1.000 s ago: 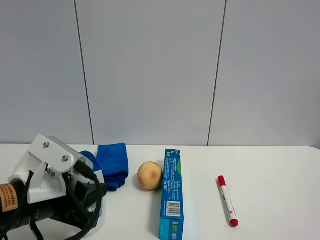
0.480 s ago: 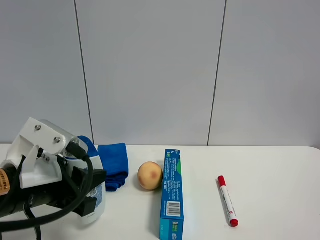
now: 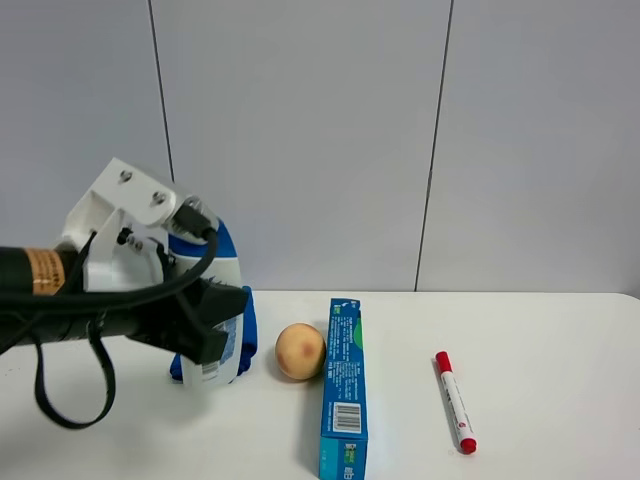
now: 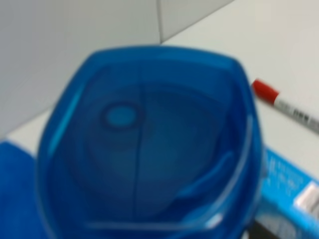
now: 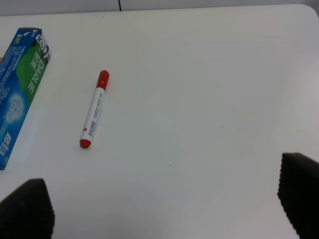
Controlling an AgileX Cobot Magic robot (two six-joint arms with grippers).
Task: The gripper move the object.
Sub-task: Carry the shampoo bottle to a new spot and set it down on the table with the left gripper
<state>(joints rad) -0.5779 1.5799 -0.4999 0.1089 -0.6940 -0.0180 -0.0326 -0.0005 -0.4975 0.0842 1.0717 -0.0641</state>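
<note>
White table (image 3: 550,340), blue-capped bottle (image 3: 222,275), DARLIE box (image 5: 22,84)

The left arm (image 3: 100,318) is dark grey, ringed by a copper-orange band (image 3: 40,270) with small print. A white metal bracket (image 3: 112,228) with round screws (image 3: 124,176) carries the black left gripper (image 3: 212,318), and black cables (image 3: 72,424) loop beneath. The right gripper (image 5: 162,204) shows black, ribbed fingertips (image 5: 299,196).

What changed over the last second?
The left gripper, shut on the shampoo bottle, rose and moved toward the peach, carrying the bottle up in front of the blue cloth. The peach, toothpaste box and marker stayed put.
</note>
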